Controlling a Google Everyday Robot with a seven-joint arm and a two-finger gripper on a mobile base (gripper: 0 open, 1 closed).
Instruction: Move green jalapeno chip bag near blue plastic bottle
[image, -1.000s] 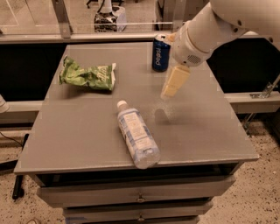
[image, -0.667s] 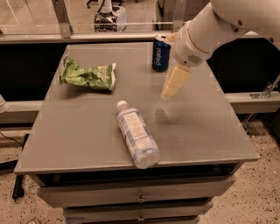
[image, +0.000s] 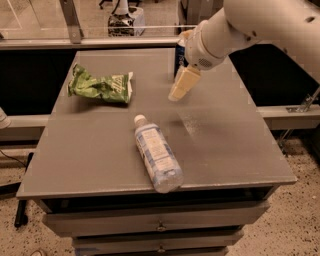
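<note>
Over grey table (image: 225, 145), hovers with gripper (image: 175, 95) wide open and empty, poised for green jalapeno chip bag (image: 102, 86), well apart from blue plastic bottle (image: 157, 155).

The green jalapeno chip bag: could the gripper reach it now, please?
Probably yes: the gripper hovers beside the chip bag over bare table; the blue plastic bottle lies nearer the front.

Single view — looks steeply down from above the near edge of the flat grey rectangular table (image: 225, 150), facing its far side, close enough that the top nearly fills the frame. Takes in the cream-coloured gripper (image: 179, 86), above the table's far half.
</note>
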